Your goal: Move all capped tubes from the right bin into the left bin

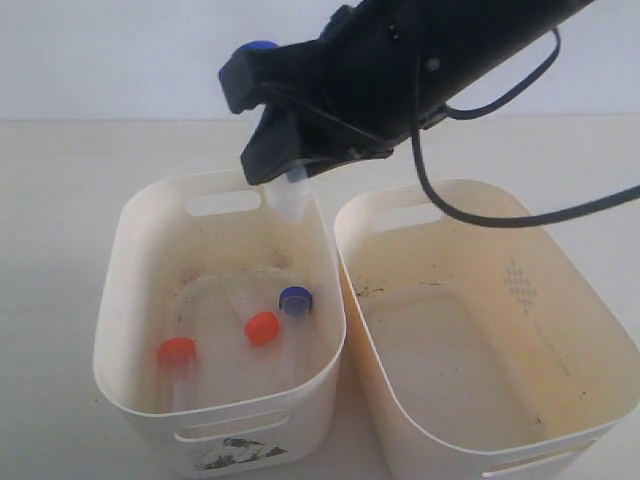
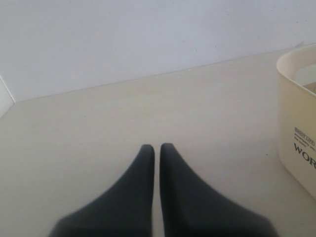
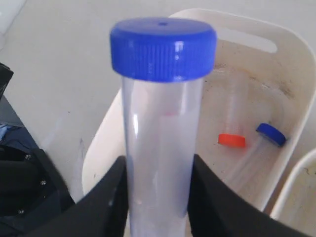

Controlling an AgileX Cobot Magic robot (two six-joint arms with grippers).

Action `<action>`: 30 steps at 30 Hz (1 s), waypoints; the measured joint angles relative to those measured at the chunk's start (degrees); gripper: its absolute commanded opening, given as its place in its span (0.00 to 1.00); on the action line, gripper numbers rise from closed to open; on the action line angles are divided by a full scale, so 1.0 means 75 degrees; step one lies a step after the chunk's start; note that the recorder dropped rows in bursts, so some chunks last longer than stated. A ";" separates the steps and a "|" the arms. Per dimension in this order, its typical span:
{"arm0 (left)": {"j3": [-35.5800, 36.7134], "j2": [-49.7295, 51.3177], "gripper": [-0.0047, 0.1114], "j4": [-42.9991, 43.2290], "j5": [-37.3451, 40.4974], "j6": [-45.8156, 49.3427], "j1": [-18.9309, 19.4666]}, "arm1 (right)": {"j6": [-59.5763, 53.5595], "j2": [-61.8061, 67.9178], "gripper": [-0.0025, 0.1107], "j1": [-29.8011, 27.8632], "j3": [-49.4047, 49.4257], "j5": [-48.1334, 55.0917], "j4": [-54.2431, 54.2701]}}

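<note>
My right gripper (image 1: pixel 282 168) is shut on a clear capped tube (image 1: pixel 293 196) with a blue cap (image 3: pixel 163 48), holding it above the far rim of the left bin (image 1: pixel 108 335). Three more capped tubes lie on that bin's floor: two with orange-red caps (image 1: pixel 177 351) (image 1: pixel 262 328) and one with a blue cap (image 1: pixel 295 299). The right wrist view shows one orange-red cap (image 3: pixel 232 140) and the blue cap (image 3: pixel 271 134) below the held tube. The right bin (image 1: pixel 352 262) holds no tubes that I can see. My left gripper (image 2: pixel 157 146) is shut on nothing, over bare table.
The two bins stand side by side, nearly touching. A black cable (image 1: pixel 470 215) hangs from the right arm over the right bin's far rim. A cream tub with dark lettering (image 2: pixel 296 123) shows at one edge of the left wrist view. A pale wall stands behind the table.
</note>
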 measured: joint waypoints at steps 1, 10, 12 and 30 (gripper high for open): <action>0.0000 0.0000 0.08 0.0000 0.0000 0.0000 0.0000 | -0.0178 0.0077 0.03 0.0097 0.0000 -0.0064 0.0014; 0.0000 0.0000 0.08 0.0000 0.0000 0.0000 0.0000 | -0.1086 0.0594 0.03 0.0361 0.0000 -0.0583 -0.0199; 0.0000 0.0000 0.08 0.0000 0.0000 0.0000 0.0000 | -0.1323 0.0594 0.03 0.0361 0.0000 -0.0587 -0.0233; 0.0000 0.0000 0.08 0.0000 0.0000 0.0000 0.0000 | -0.1199 0.0594 0.02 0.0361 0.0000 -0.0435 -0.1045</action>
